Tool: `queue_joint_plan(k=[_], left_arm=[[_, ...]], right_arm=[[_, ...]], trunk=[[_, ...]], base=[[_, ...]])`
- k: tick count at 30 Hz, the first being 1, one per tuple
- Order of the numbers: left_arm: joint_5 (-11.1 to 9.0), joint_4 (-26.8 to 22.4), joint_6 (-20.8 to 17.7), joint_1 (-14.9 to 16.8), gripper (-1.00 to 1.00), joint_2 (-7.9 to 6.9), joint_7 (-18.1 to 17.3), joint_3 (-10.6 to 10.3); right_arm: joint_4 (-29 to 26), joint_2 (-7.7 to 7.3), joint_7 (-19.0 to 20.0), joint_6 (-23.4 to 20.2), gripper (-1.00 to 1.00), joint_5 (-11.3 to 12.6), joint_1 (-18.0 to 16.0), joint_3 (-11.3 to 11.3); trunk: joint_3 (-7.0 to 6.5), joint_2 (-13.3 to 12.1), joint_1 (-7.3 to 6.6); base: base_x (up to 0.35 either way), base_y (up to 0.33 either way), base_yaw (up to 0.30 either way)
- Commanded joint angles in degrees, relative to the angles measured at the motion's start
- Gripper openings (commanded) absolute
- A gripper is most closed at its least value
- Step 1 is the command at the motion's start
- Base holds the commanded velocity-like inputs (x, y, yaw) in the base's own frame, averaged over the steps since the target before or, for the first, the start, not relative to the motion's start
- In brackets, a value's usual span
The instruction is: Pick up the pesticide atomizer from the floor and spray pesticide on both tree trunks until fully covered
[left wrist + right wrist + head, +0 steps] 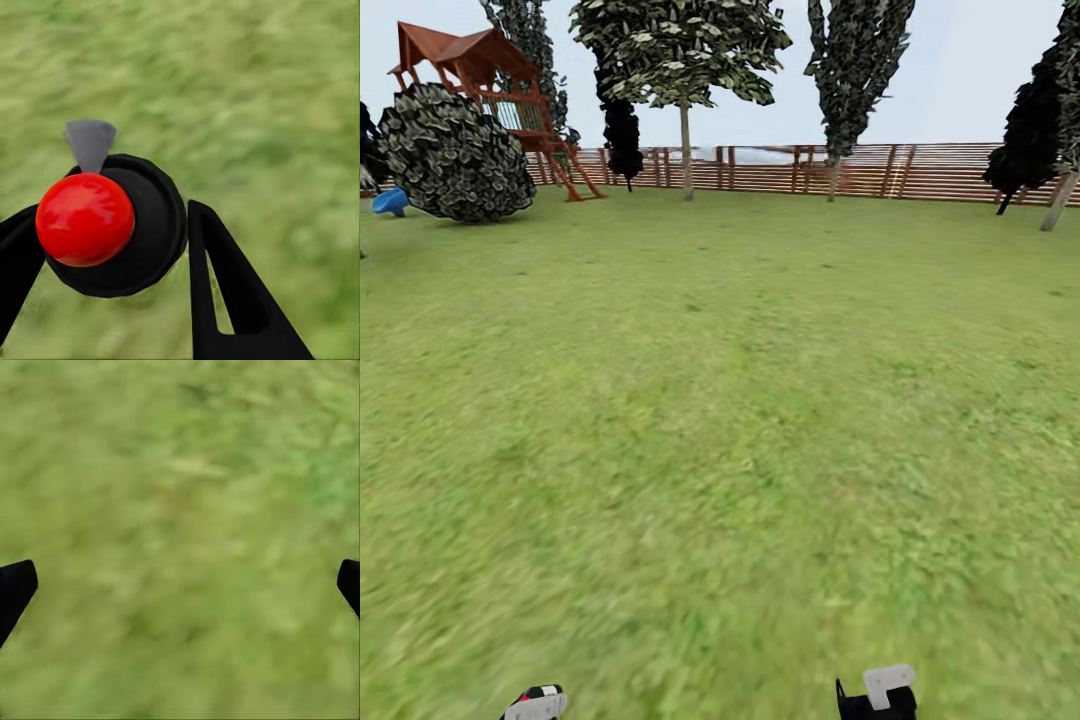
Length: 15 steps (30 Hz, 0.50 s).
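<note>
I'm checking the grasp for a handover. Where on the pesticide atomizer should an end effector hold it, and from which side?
Grip the round black body below the red top, from the sides, fingers on opposite flanks. The pesticide atomizer already sits that way in the left end effector, which leaves the red top and grey nozzle free. The right end effector is open over grass.

- Green lawn (720, 420) spreads out ahead of me, blurred close by.
- A brown slatted fence (880, 170) closes the far edge.
- A red-roofed wooden play tower (480, 80) stands far left, behind a round bush (455, 155).
- Pale sky (960, 70) above.
</note>
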State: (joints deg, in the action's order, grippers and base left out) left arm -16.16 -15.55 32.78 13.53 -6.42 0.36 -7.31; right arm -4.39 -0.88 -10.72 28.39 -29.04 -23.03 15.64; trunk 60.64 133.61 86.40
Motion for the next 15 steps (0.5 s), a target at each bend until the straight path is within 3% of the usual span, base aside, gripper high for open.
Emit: queue_joint_plan(k=[1,6,15], left_arm=[[0.08,0.00,0.02,0.00,-1.00,0.00,-0.01,0.01],[0.24,0.00,0.01,0.00,-1.00,0.00,-0.01,-0.08],[0.18,0.04,0.00,0.00,-1.00,-0.03,-0.01,0.00]], right_arm=[[0.00,0.00,0.00,0.00,1.00,0.02,0.00,0.00],[0.00,0.00,-0.01,0.00,1.00,-0.04,0.00,0.00],[0.06,0.00,-0.01,0.00,1.00,-0.09,0.00,-0.01]], trunk=[[0.00,0.00,0.00],[0.00,0.00,0.00],[-0.25,0.00,0.00]], base=[[0.335,0.095,0.263],[0.335,0.082,0.254],[0.335,0.005,0.039]])
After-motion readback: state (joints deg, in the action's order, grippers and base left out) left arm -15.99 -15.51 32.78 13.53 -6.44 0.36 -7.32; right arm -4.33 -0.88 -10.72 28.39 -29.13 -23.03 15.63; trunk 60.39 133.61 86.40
